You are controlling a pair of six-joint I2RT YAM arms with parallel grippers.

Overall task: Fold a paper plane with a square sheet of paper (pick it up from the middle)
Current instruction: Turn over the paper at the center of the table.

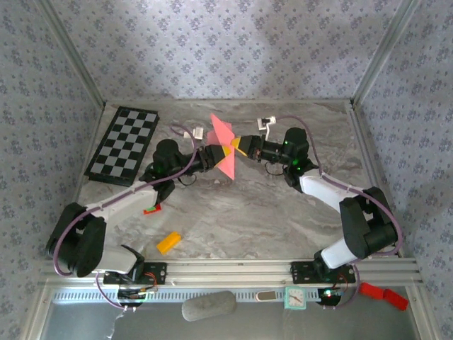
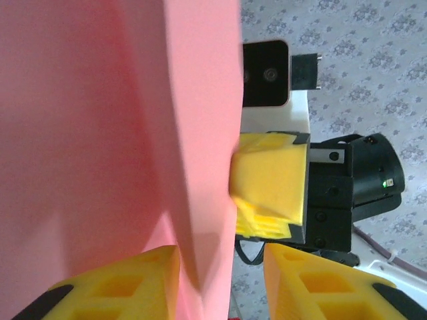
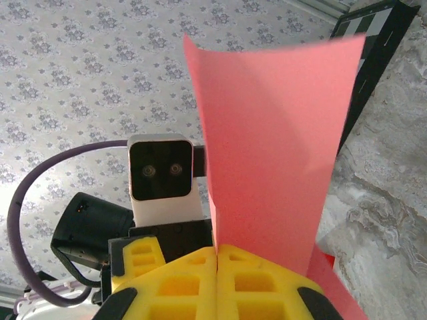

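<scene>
Here, at the far left of the veined, marble-look counter (image 1: 269,212) lies a flat black-and-grey checkerboard (image 1: 124,145). Nearer the front are a small red-and-green block (image 1: 152,209) and an orange wedge-like block (image 1: 169,242), both well apart from the work.

From the top, the left gripper (image 1: 212,156) reaches in to mid-counter, where the square sheet of paper (image 1: 222,133) stands on edge in the air between the two arms. It is thin, matte and salmon-pink, with angled corners. The left wrist view brings out a soft crease running down the sheet (image 2: 100,133). There the ribbed yellow fingers (image 2: 113,290) of the left gripper (image 2: 221,257) stand apart with the sheet's lower edge between them, close to one finger and leaving a gap at the other.

Right of the sheet, the right gripper (image 1: 238,147) meets it. In its own wrist view its fingers (image 3: 173,280) are pressed together, pinching the sheet (image 3: 273,147), which rises from the seam as a smooth curved panel.

Open counter lies in front and to the right. Patterned walls (image 1: 212,42) close in the back and sides.
</scene>
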